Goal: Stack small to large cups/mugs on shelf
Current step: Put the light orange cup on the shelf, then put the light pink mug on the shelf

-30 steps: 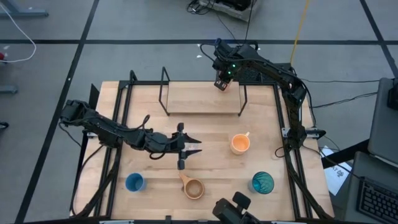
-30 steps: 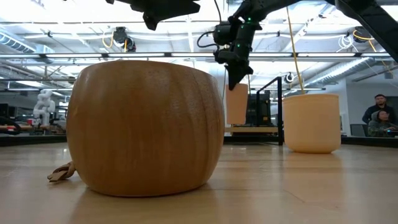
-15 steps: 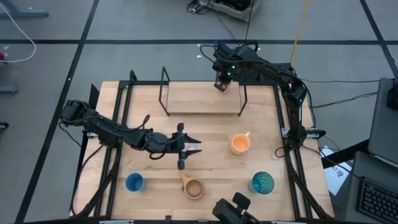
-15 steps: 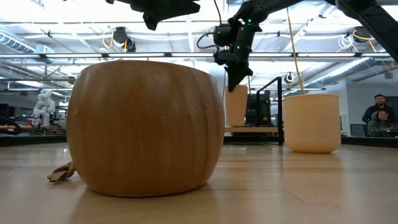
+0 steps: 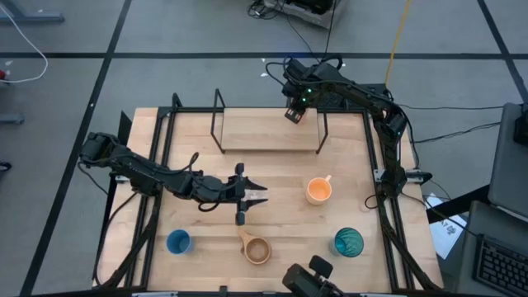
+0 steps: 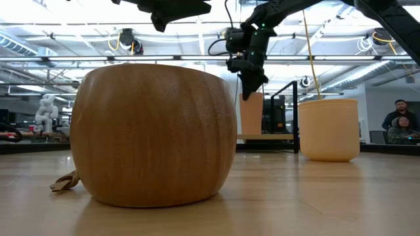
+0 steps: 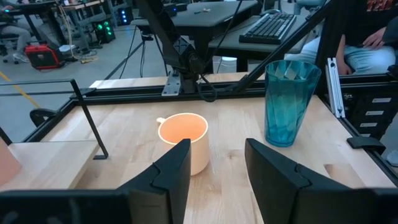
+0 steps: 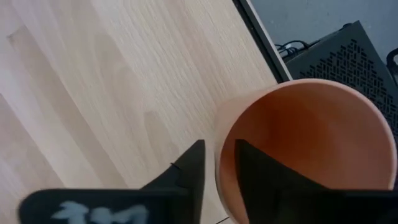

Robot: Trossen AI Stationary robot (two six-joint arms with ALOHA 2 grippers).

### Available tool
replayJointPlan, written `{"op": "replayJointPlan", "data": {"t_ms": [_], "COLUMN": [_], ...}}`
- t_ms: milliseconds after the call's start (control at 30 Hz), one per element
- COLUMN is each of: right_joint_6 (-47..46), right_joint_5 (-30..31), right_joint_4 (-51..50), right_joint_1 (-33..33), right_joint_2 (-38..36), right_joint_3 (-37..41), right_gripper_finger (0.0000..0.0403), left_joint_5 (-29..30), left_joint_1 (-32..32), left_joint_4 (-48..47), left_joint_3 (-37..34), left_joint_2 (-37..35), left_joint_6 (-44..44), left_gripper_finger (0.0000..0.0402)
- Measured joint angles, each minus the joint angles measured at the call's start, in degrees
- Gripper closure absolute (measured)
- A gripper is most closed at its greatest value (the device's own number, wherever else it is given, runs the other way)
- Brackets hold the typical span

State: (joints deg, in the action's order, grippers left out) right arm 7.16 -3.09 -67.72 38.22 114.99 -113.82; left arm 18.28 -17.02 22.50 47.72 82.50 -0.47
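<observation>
My right gripper (image 5: 293,114) has opened a little around the rim of an orange cup (image 8: 311,143) over the far right corner of the wooden shelf (image 5: 264,132). In the low view the cup (image 6: 251,115) stands with its base at the shelf board. My left gripper (image 5: 257,195) is open and empty above the table's middle, pointing toward the table's right edge. An orange mug (image 5: 318,190), a teal tumbler (image 5: 347,242), a tan mug (image 5: 256,248) and a blue cup (image 5: 178,242) stand on the table. I see no clear cup. My right gripper is open around the orange cup's rim (image 8: 219,152), one finger inside the cup and one outside. The fingers come from above, pointing down. The cup stands upright on the shelf below them.
The shelf stands on thin black rod legs (image 5: 219,124) at the table's far middle, its board bare left of the cup. Black frame rails run along the table's left and right edges (image 5: 379,165). People sit beyond the table (image 6: 400,121).
My right gripper has gone down with the orange cup toward the shelf's far right corner. The cup has stayed upright and now stands lower, its base at the board.
</observation>
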Motion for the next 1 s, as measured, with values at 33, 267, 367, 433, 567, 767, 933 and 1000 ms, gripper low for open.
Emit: {"op": "replayJointPlan", "data": {"t_ms": [33, 267, 367, 433, 567, 767, 933, 1000], "right_joint_6": [0.0, -0.2, -0.3, -0.5, -1.9, -6.2, -9.7, -11.1], "right_joint_5": [0.0, 0.4, 0.4, 0.4, 0.5, 0.5, 0.5, 0.5], "right_joint_4": [0.1, 1.0, 1.1, 1.1, 1.1, -0.3, -1.1, -1.1], "right_joint_1": [0.0, 0.0, -0.1, -0.2, -1.7, -7.9, -15.0, -17.7], "right_joint_2": [0.0, -2.2, -5.0, -7.2, -12.8, -21.2, -26.6, -28.4], "right_joint_3": [0.0, 0.0, 0.0, 0.0, 0.0, 0.0, 0.0, 0.0], "right_gripper_finger": [0.0305, 0.0238, 0.0211, 0.0197, 0.0183, 0.0186, 0.0195, 0.0198], "left_joint_5": [0.0, 0.0, 0.0, 0.0, 0.0, 0.0, 0.0, 0.0], "left_joint_1": [0.0, 0.0, 0.0, 0.0, 0.0, -1.0, -1.2, -1.1], "left_joint_4": [0.0, -0.2, -0.2, -0.2, -0.2, -0.1, 0.0, -0.1], "left_joint_3": [0.0, 0.0, 0.0, 0.0, 0.0, 0.0, 0.0, 0.0], "left_joint_2": [0.0, 0.0, 0.0, 0.0, 0.0, 0.0, 0.0, 0.0], "left_joint_6": [0.0, 0.0, 0.0, 0.0, 0.0, 0.4, 0.8, 0.8], "left_gripper_finger": [0.0247, 0.0247, 0.0247, 0.0247, 0.0247, 0.0247, 0.0247, 0.0247]}}
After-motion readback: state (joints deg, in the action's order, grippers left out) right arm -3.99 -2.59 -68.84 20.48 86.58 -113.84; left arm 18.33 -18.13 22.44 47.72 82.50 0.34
